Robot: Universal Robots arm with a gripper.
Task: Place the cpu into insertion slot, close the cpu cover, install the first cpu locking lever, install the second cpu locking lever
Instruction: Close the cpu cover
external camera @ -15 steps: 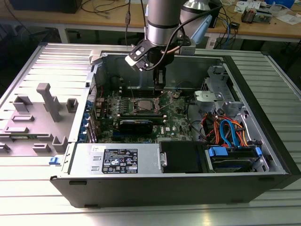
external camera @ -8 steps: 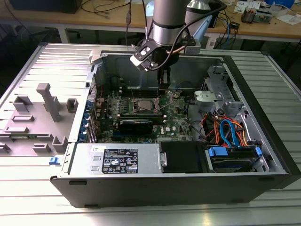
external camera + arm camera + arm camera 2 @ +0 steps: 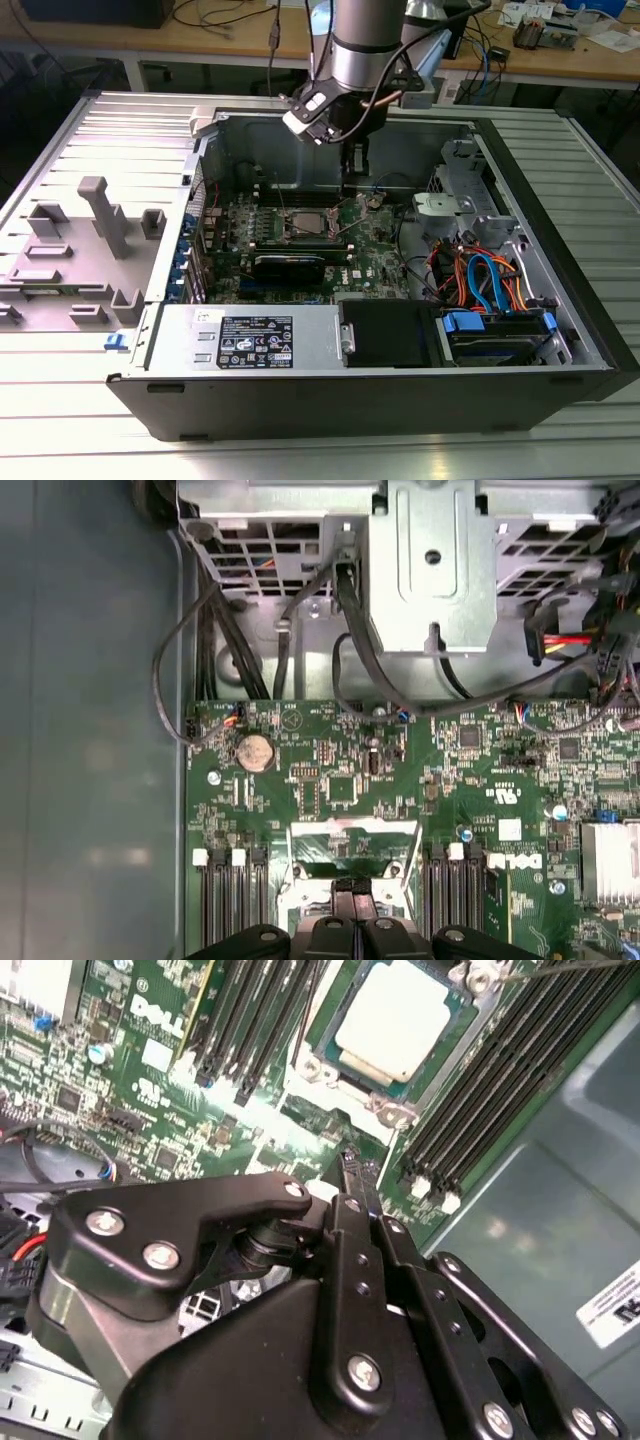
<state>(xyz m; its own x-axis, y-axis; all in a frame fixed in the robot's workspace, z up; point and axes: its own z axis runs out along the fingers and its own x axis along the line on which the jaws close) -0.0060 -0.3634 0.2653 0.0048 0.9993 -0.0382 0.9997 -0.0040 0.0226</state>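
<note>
**Exterior view.** Gripper (image 3: 351, 178) low inside the open computer case (image 3: 260, 150), over the motherboard (image 3: 385, 250). We cannot sort out the socket detail.

**Second wrist view.** Cpu (image 3: 405, 1018) lying in its socket, silver top up. Jaws drawn together, gripping nothing, tips near the socket's edge.

**First wrist view.** Cpu cover (image 3: 352, 829), as we judge it: the silver frame just beyond the gripper's tip. We cannot tell whether it is raised or flat, and the locking levers are hard to pick out.

**Risk.** A tip slipping off that thin frame could scrape the cpu or the flanking memory slots (image 3: 490, 1080).
</note>
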